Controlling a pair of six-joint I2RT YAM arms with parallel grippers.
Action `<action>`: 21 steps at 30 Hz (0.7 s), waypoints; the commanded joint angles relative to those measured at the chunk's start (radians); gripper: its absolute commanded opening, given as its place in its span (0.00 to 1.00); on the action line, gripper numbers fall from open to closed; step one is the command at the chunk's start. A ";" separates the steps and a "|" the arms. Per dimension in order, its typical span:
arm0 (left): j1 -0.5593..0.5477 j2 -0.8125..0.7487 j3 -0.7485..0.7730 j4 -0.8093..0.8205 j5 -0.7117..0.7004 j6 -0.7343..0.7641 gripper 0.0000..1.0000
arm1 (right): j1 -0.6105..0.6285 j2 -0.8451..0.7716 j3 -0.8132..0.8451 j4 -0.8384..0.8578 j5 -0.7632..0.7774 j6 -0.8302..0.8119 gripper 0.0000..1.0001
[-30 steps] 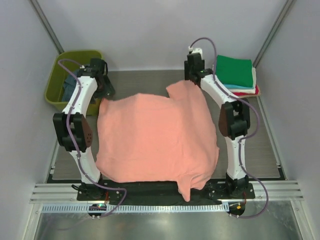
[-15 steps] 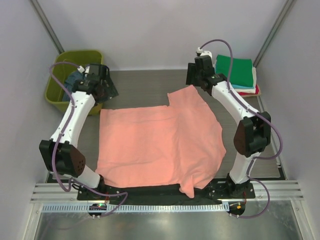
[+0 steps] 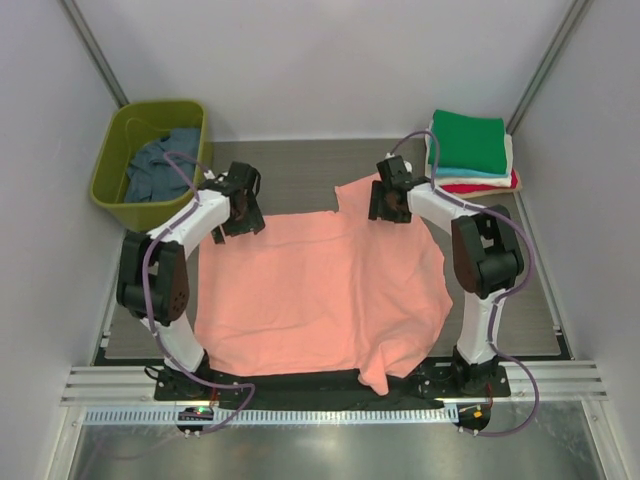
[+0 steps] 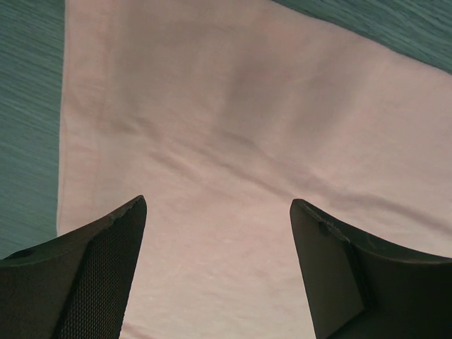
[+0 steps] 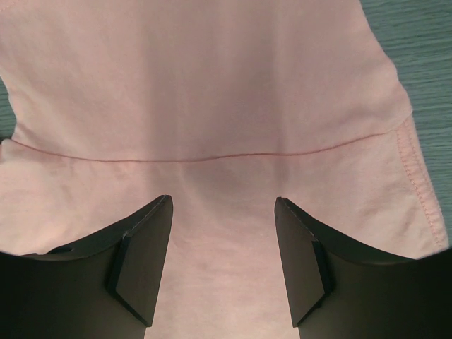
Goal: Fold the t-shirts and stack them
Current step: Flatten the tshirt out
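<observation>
Right now the pink t-shirt (image 3: 320,290) lies spread flat on the counter (image 3: 300,170) between the two arms, and we read its long axis as running left to right: a straight edge sits on the left side, while one sleeve pokes out at the far right and another droops over the near edge by the right arm's base. From both end effectors, then, the cloth stretches away toward the arm bases, and its far edge is the part within reach.

The left end effector (image 4: 217,205) hovers over the far-left corner, released, fingers spread wide with only pink cloth and a strip of counter showing between them. The right end effector (image 5: 222,199) hangs over the far-right sleeve, also released, and we can see a seam line and a stitched hem below its parted fingers. Neither one holds anything. Each arm is nearest to its own far corner, so we judge that a two-handed pinch along this far edge, drawn toward the near side, would fold the shirt along its length.

Further out, a pile of folded shirts (image 3: 470,140), green on top, waits at the far right, well apart from the pink one, and a green tub (image 3: 110,185) holding blue cloth (image 3: 160,165) stands at the far left
</observation>
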 commanded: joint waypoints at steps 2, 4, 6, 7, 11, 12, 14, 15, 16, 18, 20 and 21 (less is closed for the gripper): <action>0.004 0.099 0.033 0.093 -0.022 -0.019 0.83 | -0.002 0.026 0.043 0.029 -0.002 0.004 0.65; 0.004 0.134 0.056 0.098 -0.012 -0.017 0.83 | -0.007 0.050 0.062 0.022 0.005 0.001 0.65; 0.004 0.193 0.077 0.099 0.002 -0.014 0.82 | -0.017 0.089 0.085 0.017 0.006 0.000 0.66; 0.004 0.215 0.091 0.098 0.007 -0.013 0.82 | -0.022 0.105 0.095 0.011 0.003 0.001 0.66; 0.002 0.317 0.194 0.076 0.012 0.001 0.82 | -0.056 0.194 0.169 -0.017 -0.021 0.003 0.65; 0.002 0.358 0.212 0.065 0.012 0.003 0.82 | -0.063 0.223 0.201 -0.023 -0.031 0.007 0.65; 0.004 0.397 0.274 0.059 0.015 0.003 0.82 | -0.083 0.249 0.249 -0.035 -0.037 0.012 0.65; 0.004 0.435 0.298 0.046 0.016 0.003 0.82 | -0.090 0.260 0.266 -0.037 -0.037 0.016 0.65; 0.004 0.459 0.324 0.036 0.018 0.003 0.82 | -0.097 0.286 0.284 -0.047 -0.037 0.019 0.65; 0.005 0.499 0.422 0.004 0.018 0.007 0.82 | -0.113 0.313 0.345 -0.054 -0.041 0.030 0.65; 0.004 0.570 0.548 -0.022 0.009 0.017 0.82 | -0.128 0.364 0.422 -0.077 -0.051 0.036 0.65; 0.007 0.603 0.601 -0.055 0.002 0.027 0.82 | -0.131 0.381 0.450 -0.084 -0.054 0.039 0.66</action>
